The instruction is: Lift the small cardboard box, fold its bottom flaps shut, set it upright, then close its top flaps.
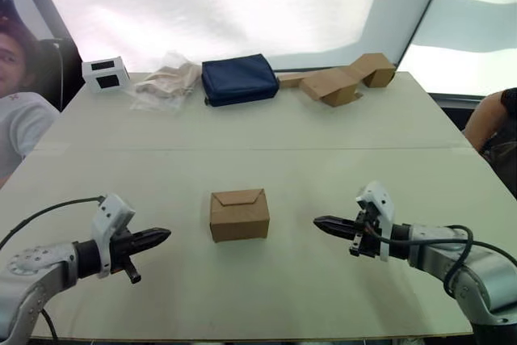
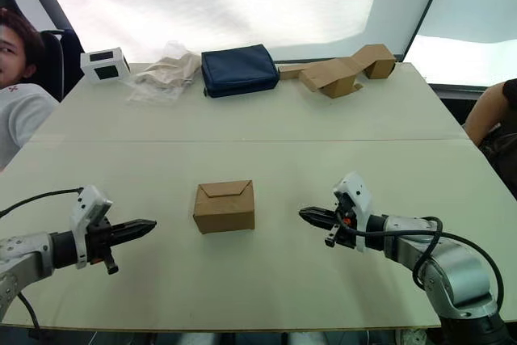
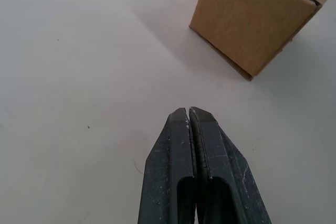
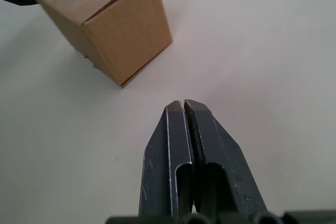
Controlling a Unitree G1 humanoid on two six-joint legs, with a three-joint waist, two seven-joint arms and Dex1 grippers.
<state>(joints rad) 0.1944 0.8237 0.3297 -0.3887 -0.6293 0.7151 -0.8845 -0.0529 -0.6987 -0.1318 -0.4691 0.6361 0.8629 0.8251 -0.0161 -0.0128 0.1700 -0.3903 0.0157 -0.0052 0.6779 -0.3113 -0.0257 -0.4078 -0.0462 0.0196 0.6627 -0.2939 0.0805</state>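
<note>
The small cardboard box (image 1: 239, 216) stands upright on the pale table (image 1: 266, 123), near its front middle. Its top flaps (image 1: 239, 197) lie folded down, the slanted tongue on top. My left gripper (image 1: 166, 235) hovers to the box's left, shut and empty, tips pointing at the box with a gap between. My right gripper (image 1: 317, 222) is to the box's right, also shut and empty, pointing at it. The right wrist view shows the small cardboard box (image 4: 105, 22) ahead of the shut fingers (image 4: 202, 140); the left wrist view shows a side of the small cardboard box (image 3: 252, 17).
At the table's far edge lie a navy blue pouch (image 1: 239, 78), a crumpled clear bag (image 1: 166, 82), a small white device (image 1: 106, 73) and tan zigzag cardboard pieces (image 1: 343, 80). A person (image 1: 14, 98) sits at the far left; another person's arm (image 1: 489, 119) shows at the right.
</note>
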